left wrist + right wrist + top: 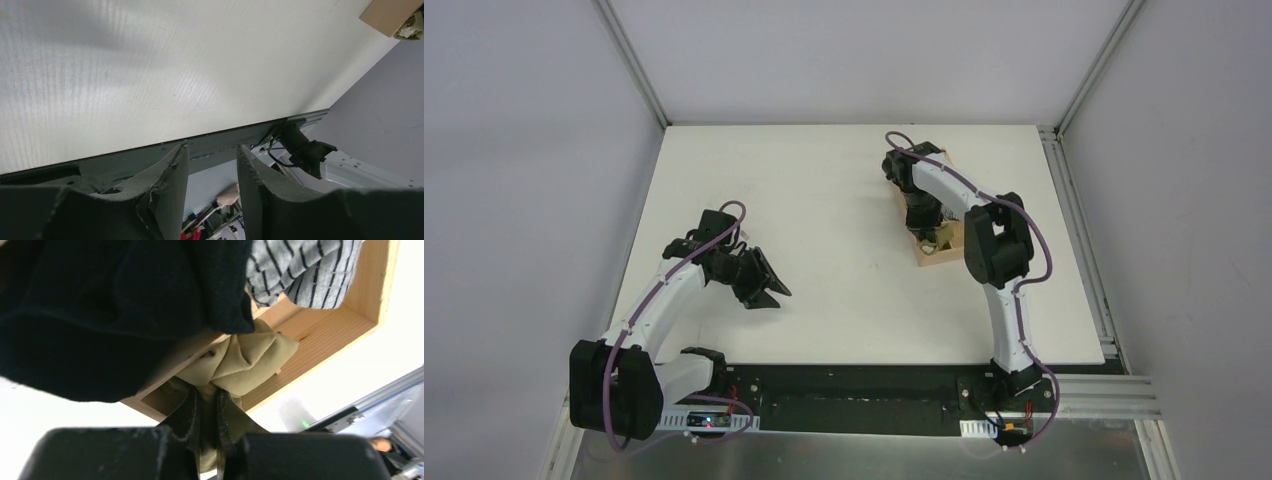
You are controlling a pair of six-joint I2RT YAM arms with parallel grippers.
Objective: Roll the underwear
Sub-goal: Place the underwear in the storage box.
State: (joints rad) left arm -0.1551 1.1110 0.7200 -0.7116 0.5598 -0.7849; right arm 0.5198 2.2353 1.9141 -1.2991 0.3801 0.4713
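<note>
The olive-khaki underwear [250, 357] is bunched up in a wooden box [320, 335]. My right gripper [206, 392] is shut on a fold of it, the fabric pinched between the two fingers at the box's near end. From above, the right gripper [921, 232] is down in the box [944, 258] at the table's right; the garment barely shows there. My left gripper [762, 288] is open and empty, low over the bare table at the left. In the left wrist view its fingers [176, 170] stand apart over the table's edge.
In the box lie a black garment [100, 310] and a grey striped one [300, 267], close above the underwear. A corner of the box [387, 15] shows in the left wrist view. Grey walls enclose the white table [844, 220]; a black rail [844, 385] runs along its near edge.
</note>
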